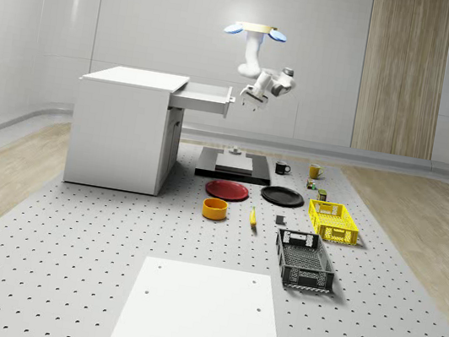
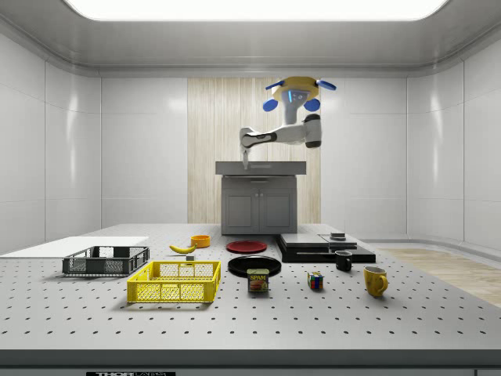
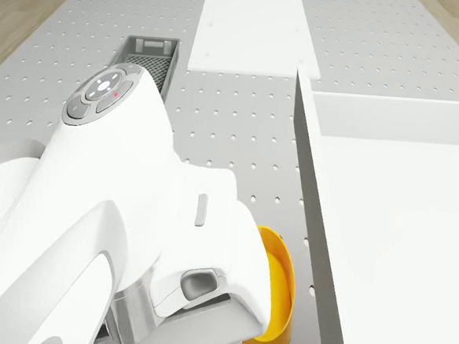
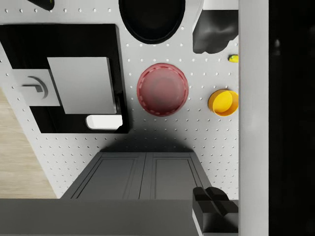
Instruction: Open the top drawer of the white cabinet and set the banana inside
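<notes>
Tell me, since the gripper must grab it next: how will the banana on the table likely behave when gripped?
The banana lies flat on the perforated table, curved and slim, so it probably won't roll far but may pivot if nudged off-centre. Its smooth tapering skin could slip between fingers unless gripped mid-body. It looks light for the gripper, now up beside the open top drawer.

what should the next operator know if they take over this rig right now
Gripper: at the front of the open top drawer, holding nothing; the banana is not in it.
Drone: hovering in the air in front of the white cabinet, above the table.
Banana: lying on the table between the orange bowl and the yellow crate, untouched.
Done: top drawer pulled out.
Left: leave the drawer front, descend to the banana, grasp it, carry it up and drop it into the drawer.
</notes>
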